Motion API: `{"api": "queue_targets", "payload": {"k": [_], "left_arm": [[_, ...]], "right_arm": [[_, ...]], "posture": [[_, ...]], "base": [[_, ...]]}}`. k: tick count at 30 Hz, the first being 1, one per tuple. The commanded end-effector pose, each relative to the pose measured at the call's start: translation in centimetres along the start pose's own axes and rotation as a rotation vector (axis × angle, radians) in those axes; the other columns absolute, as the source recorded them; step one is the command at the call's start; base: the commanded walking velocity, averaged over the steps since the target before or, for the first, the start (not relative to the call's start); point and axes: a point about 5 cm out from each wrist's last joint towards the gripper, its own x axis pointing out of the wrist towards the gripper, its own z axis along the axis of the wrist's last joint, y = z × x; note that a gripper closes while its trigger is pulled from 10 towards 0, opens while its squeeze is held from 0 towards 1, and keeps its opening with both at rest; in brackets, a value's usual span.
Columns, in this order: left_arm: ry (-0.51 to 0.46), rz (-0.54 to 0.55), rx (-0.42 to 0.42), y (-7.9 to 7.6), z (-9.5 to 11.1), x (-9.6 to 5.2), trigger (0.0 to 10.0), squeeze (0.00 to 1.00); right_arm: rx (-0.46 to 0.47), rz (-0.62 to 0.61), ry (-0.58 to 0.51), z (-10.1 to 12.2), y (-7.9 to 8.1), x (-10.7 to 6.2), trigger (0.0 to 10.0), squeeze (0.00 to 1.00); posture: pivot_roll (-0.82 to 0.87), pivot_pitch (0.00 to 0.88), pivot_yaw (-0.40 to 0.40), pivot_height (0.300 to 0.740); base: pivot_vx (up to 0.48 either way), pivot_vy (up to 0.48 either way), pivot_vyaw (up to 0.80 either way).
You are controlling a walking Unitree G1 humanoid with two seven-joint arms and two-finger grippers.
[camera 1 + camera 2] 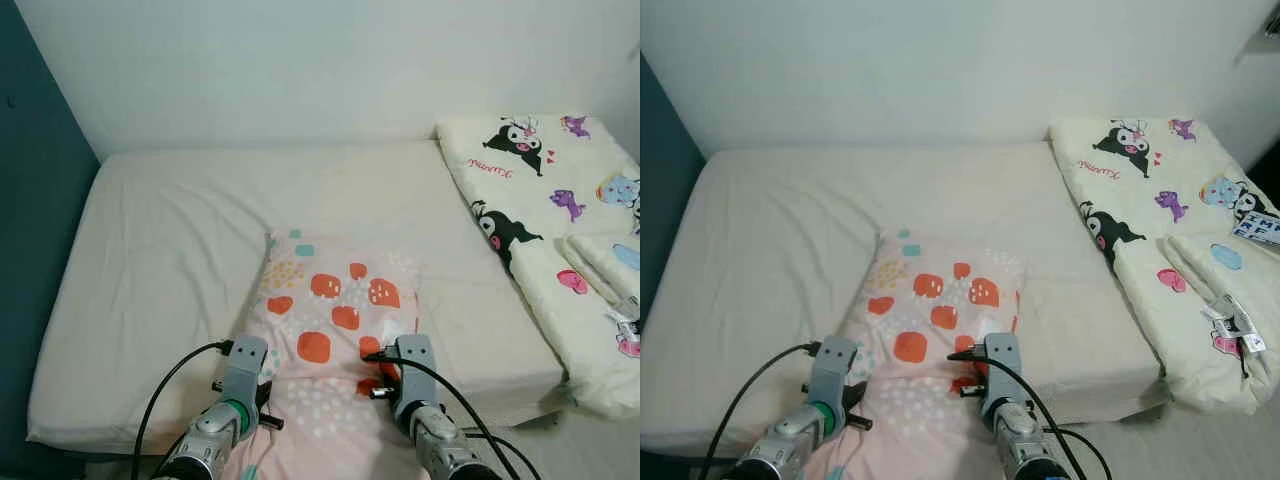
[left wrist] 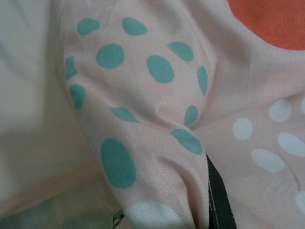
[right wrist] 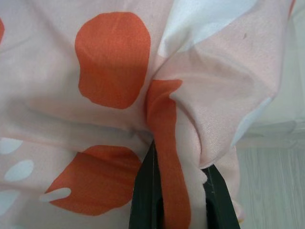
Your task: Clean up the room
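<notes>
A pink pillow (image 1: 335, 310) with orange, teal and white spots lies on the bed's front half, its near end hanging over the front edge. My left gripper (image 1: 262, 392) is partway along the pillow's left edge, shut on bunched teal-spotted fabric (image 2: 157, 95); one black finger (image 2: 219, 200) shows beside the fold. My right gripper (image 1: 385, 378) is partway along the right edge. In the right wrist view its two black fingers (image 3: 145, 200) pinch a ridge of orange-spotted cloth (image 3: 164, 129) between them.
The cream mattress (image 1: 180, 250) runs back to a white wall. A folded quilt with cartoon prints (image 1: 540, 200) covers the bed's right end. A dark teal wall (image 1: 30, 200) stands on the left. Pale floor (image 1: 590, 440) shows at the front right.
</notes>
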Motion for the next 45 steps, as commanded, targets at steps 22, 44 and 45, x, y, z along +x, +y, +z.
{"api": "queue_targets", "payload": {"k": [22,44,45], "left_arm": [[0.287,-0.105,0.141,-1.4,-4.7,-0.8,10.0,0.00],[0.293,-0.107,0.156,-1.4,-4.7,-0.8,10.0,0.00],[0.293,-0.107,0.156,-1.4,-4.7,-0.8,10.0,0.00]], "right_arm": [[-0.172,0.021,0.304,-5.3,0.0,-1.4,10.0,0.00],[-0.183,0.018,0.301,-5.3,-0.2,-1.4,10.0,0.00],[-0.184,0.018,0.300,-5.3,-0.2,-1.4,10.0,0.00]], "posture": [[0.00,0.016,-0.011,0.740],[0.00,0.022,-0.008,0.740],[0.00,0.022,-0.008,0.740]], "base": [[0.000,0.000,0.00],[0.000,0.000,0.00],[0.000,0.000,0.00]]}}
